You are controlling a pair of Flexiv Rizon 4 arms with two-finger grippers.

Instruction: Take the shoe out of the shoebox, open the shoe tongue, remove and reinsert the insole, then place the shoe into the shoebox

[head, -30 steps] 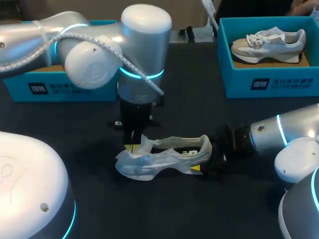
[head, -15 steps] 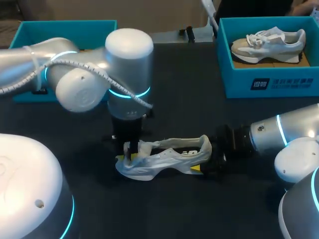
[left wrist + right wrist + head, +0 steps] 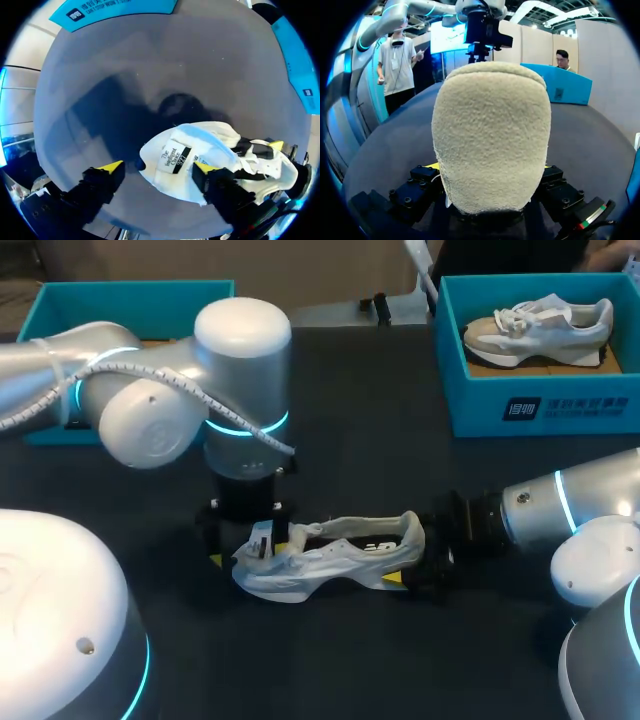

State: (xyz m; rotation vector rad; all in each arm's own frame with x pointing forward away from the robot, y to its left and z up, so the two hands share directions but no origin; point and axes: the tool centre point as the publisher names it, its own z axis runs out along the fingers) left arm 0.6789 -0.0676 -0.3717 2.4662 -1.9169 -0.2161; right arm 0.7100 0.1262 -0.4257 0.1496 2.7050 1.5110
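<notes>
Two yellow fingertips (image 3: 111, 166) mark the left jaws, and they are spread wide. One tip is held over the bare tabletop (image 3: 165, 60) just beside the toe end of the shoe (image 3: 220, 145). The other is set over the shoe's upper, just beside the labelled tongue (image 3: 175, 157). Whether that tip touches the fabric cannot be told. Nothing is pinched between them.

The right jaws are pressed against the heel from two sides, so the shoe is gripped there. In the right wrist view the fuzzy heel panel fills the space between the fingers, and only slivers of yellow are seen at either side of it.

The shoe is white and pale grey. It is held upright on its sole on the dark tabletop, outside both boxes, with its toe toward the left arm (image 3: 150, 410) and its heel toward the right arm (image 3: 560, 510). The tongue is seen lifted and folded forward over the toe. The insole cannot be made out.

The left arm is poised steeply above the toe end; the right arm lies low along the tabletop.

A teal left shoebox (image 3: 60, 310) is set at the far left, partly hidden by the left arm. A teal right shoebox (image 3: 540, 405) is set at the far right, with a second shoe (image 3: 540, 330) lying inside it.
</notes>
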